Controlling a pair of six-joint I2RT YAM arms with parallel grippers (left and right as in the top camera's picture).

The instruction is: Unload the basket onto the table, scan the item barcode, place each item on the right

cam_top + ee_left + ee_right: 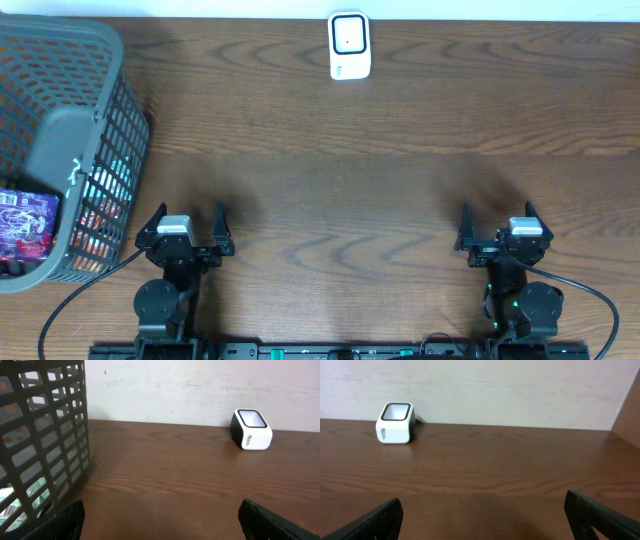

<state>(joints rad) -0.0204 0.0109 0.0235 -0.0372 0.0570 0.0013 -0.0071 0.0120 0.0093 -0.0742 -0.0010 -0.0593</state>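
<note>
Purple printed packet lies in the grey plastic lattice basket, left on the brown wooden table. Our left end effector and right end effector sit near, spread wide, empty. Pickup not begun; we judge the left must reach in before visiting the white box scanner, far centre.

The left gripper and the right gripper sit raised and well apart at the near side, each folded back over its arm and pointing straight ahead. Both hold their jaws spread wide, with nothing between them. In each wrist view only the two dark fingertips show, one at each bottom corner.
</note>
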